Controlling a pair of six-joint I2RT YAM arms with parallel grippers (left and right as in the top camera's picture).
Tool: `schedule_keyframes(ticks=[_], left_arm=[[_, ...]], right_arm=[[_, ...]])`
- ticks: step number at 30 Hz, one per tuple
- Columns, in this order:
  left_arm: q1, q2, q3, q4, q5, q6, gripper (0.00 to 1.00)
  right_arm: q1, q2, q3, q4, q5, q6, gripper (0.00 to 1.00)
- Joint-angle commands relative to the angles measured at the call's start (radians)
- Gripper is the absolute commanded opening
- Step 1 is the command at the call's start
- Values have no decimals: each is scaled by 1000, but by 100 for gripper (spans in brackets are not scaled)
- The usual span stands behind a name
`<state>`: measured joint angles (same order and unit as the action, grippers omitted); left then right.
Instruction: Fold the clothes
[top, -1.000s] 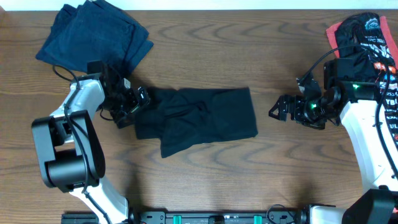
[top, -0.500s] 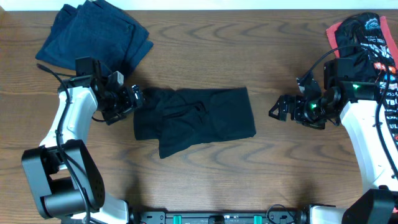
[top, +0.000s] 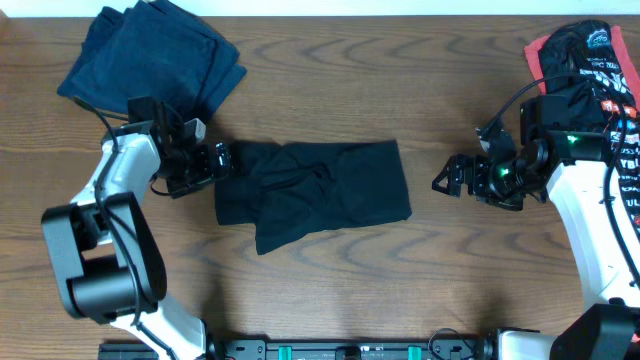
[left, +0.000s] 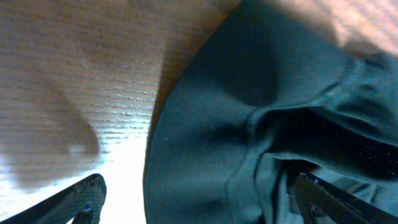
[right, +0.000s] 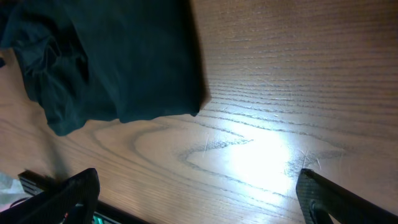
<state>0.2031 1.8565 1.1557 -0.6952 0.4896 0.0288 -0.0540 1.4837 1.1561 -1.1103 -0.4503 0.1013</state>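
A black garment (top: 315, 190) of the clothes lies roughly folded at the table's middle. My left gripper (top: 222, 158) is at its left edge, open, and the left wrist view shows the dark cloth (left: 261, 124) spread between and under my wide-apart fingertips (left: 81, 199), with nothing gripped. My right gripper (top: 445, 178) hangs open over bare wood just right of the garment. In the right wrist view the garment's corner (right: 118, 62) lies ahead at upper left, clear of the gripper (right: 199, 199).
A folded dark blue stack (top: 150, 55) sits at the back left, close behind my left arm. A heap of black clothes with red trim and white lettering (top: 590, 55) lies at the back right, partly under my right arm.
My left arm swung its elbow outward and back while its gripper stayed at the garment's left edge. The garment shifted slightly to the left. The right arm has not moved.
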Motion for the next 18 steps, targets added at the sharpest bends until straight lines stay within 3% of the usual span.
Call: schedule_keyframes(ticks=[1, 18], left_arm=[[5, 48, -4, 12, -3, 24, 98], [0, 169, -38, -29, 185, 169, 98]], right_arm=[[-10, -6, 0, -3, 2, -13, 99], [-10, -6, -14, 18, 1, -21, 98]])
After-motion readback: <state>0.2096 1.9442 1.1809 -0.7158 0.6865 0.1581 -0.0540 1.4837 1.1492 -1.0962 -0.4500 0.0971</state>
